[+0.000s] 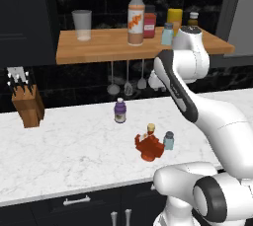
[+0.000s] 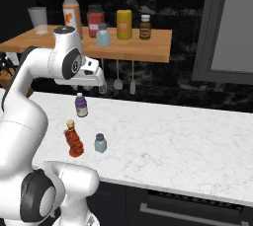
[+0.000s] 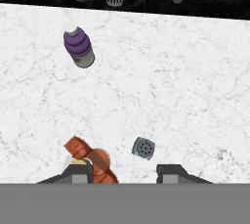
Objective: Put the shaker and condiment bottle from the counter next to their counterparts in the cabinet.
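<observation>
hand (image 3: 124,171): partly open, holding nothing | hangs above counter (image 3: 185,81) | below: shaker (image 3: 143,148), condiment bottle (image 3: 90,159)

Squat red-brown bulbous condiment bottle (image 1: 148,146) and small pale-blue grey-capped shaker (image 1: 169,140) stand just beside each other near white marble counter (image 1: 64,146) front edge; small purple bottle (image 1: 120,110) behind them, toward back edge.

Desk (image 1: 64,151): broad bare marble left and right. Obstacles mid-desk: condiment bottle (image 1: 149,145) and shaker (image 1: 169,140) just beside each other; purple bottle (image 1: 120,110) behind, apart; knife block (image 1: 27,102) far left.
</observation>
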